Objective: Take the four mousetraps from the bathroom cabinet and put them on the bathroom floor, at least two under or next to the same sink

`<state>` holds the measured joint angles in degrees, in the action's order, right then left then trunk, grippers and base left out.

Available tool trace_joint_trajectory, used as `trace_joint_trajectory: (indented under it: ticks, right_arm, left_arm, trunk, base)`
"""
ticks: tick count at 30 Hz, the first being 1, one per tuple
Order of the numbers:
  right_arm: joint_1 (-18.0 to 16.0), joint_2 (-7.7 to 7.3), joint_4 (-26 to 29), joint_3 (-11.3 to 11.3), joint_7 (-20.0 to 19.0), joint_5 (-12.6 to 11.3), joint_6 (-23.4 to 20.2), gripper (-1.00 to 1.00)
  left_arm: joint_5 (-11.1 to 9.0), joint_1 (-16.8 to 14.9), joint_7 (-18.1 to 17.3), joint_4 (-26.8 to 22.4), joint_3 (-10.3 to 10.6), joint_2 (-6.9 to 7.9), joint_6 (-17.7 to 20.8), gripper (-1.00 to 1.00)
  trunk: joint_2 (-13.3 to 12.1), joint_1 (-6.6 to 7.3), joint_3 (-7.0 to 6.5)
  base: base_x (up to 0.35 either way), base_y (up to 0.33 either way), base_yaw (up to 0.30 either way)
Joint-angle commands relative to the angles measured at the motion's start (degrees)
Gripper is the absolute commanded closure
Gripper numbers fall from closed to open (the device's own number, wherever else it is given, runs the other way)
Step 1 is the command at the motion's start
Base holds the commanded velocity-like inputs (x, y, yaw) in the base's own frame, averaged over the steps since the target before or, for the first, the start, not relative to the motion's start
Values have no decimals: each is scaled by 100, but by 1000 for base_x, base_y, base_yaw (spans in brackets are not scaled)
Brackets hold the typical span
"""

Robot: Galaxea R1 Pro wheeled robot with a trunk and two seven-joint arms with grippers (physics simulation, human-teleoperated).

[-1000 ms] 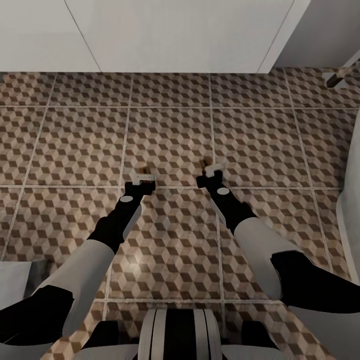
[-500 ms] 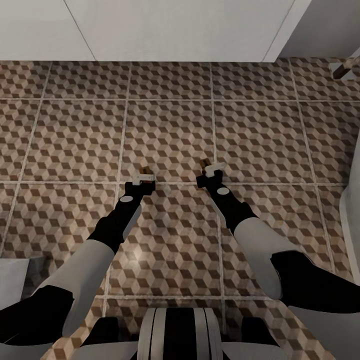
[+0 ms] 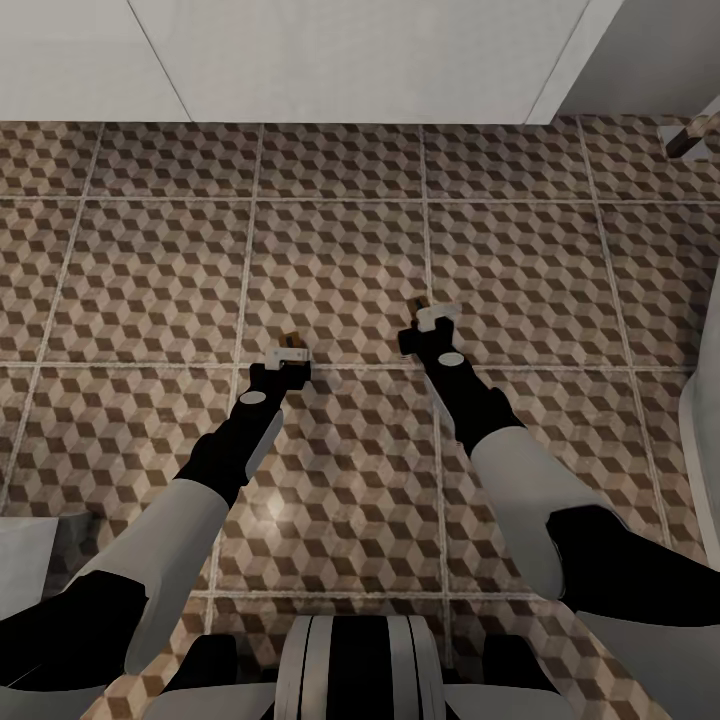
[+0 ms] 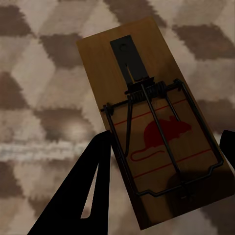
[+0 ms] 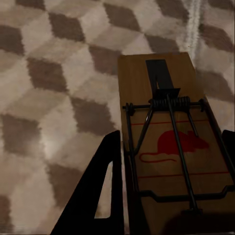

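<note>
Each of my grippers holds a mousetrap over the cube-patterned bathroom floor (image 3: 340,260). In the left wrist view a brown wooden mousetrap (image 4: 152,127) with dark wire and a red mouse print sits between the dark fingers (image 4: 93,191) of my left gripper (image 3: 290,348), which is shut on it. My right gripper (image 3: 432,316) is shut on a second mousetrap (image 5: 169,147) of the same look; its tip (image 3: 420,303) pokes out past the fingers in the head view. The cabinet and the bathroom sink are out of view.
A white wall or panel base (image 3: 340,60) runs along the far side of the floor. A white curved fixture edge (image 3: 705,420) stands at the right. A pale object (image 3: 25,560) lies by my left forearm, and a small fitting (image 3: 690,135) shows at the far right.
My right gripper has moved a little forward and right with its mousetrap. The left arm has stayed put. One second ago the camera view shifted slightly.
</note>
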<state>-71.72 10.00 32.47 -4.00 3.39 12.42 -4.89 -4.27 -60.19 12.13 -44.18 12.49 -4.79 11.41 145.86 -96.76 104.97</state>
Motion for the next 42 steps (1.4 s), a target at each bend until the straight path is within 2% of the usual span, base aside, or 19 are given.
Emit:
trace_joint_trajectory:
  ticks: [1,11,17,22,42]
  right_arm:
    - [0,0,61,-15,30,50,-92,100]
    - [0,0,242,-29,31,41,-256,100]
    - [0,0,204,-31,19,33,-258,100]
    - [0,0,184,-31,13,26,-252,100]
    - [0,0,94,-31,-20,24,-224,100]
  left_arm:
    - [-39,-2,44,-9,25,4,28,100]
    - [-35,-2,49,-19,19,-9,28,100]
    - [-33,-2,61,-543,16,-11,56,100]
    - [-26,-2,60,-694,-15,-10,63,100]
    - [-25,-2,54,-640,8,4,55,100]
  trunk:
    - [1,1,3]
    - [1,1,3]
    - [1,1,3]
    - [1,1,3]
    - [4,-5,3]
  base:
    - [0,0,0]
    - [0,0,0]
    - [0,0,0]
    - [0,0,0]
    - [0,0,0]
